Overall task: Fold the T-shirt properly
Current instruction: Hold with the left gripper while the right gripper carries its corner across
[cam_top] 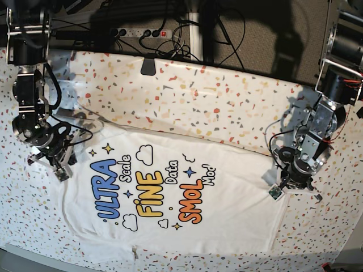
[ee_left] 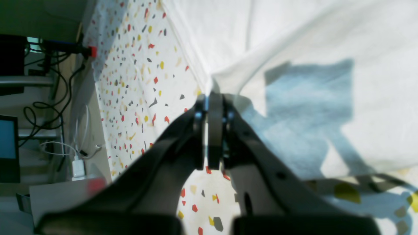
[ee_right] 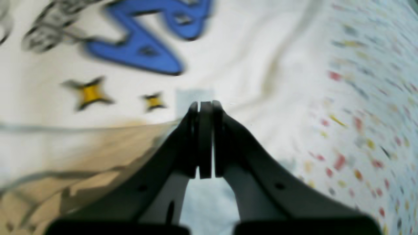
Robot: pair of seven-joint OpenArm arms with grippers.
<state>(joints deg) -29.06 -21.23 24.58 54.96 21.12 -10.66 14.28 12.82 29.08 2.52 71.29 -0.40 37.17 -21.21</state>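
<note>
Both pincers look pressed together: left pincer point(ee_left: 209, 94) pinches white hem, right pincer point(ee_right: 205, 103) is at the shirt beside the blue print, its grip unclear. Shirt lies print-up on worktop point(cam_top: 227, 102) between them. I judge we're at the spreading step; next the right pincer needs to open and re-grip the shirt.

White T-shirt point(cam_top: 170, 192), blue-yellow-orange print; speckled table covering point(cam_top: 227, 102).

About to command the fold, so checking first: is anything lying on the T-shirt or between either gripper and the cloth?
Nothing visible does. The T-shirt lies print-up on the speckled table covering with no other object on it. The left gripper is shut on a pinch of white cloth; the right gripper is at the shirt, its grip unclear.
</note>
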